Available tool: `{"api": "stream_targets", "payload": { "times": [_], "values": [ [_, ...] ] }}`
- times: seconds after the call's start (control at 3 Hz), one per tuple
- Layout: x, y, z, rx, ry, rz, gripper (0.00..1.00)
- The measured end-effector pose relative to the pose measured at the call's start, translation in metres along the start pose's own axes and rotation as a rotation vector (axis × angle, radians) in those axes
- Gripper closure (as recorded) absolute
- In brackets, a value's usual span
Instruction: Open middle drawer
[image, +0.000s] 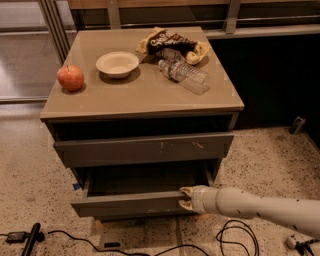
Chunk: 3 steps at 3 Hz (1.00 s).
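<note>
Pulling straight out along the runners is what this step wants, and the setup looks right for it. The gripper sits at the right part of the middle drawer, its two tan fingers pinching the upper edge of the plain front, one tip above the lip and one below on the face. That drawer is the low one under the scratched front. It stands partly out of the cabinet, with the dark inside showing behind its front. Because the hold is off-centre, a pull angled to the right would likely rack the drawer and bind it. I would draw back square to the cabinet face, level and slowly, so the thin lip does not slip from the pinch. The arm reaches in low from the right, nearly level with the drawer, which suits a flat pull with no lift. The left end of the front sits slightly lower in the picture than the right, but I cannot tell whether that is tilt or only the angle of view, so it is worth watching for skew. On top, the apple, bowl, bottle and snack bag lie loose, and a jerk could roll the bottle. A cable loops on the floor under the arm, so keep the elbow clear of it.
</note>
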<state>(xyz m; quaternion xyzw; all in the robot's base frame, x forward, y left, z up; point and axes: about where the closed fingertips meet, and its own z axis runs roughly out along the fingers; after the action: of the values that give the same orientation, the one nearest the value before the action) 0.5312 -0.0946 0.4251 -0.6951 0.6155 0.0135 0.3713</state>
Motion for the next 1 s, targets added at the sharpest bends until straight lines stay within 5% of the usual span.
{"api": "stream_targets", "payload": {
  "times": [1.0],
  "values": [
    [-0.0001,0.0000,0.0001,0.000,0.000,0.000,0.12]
  ]
}}
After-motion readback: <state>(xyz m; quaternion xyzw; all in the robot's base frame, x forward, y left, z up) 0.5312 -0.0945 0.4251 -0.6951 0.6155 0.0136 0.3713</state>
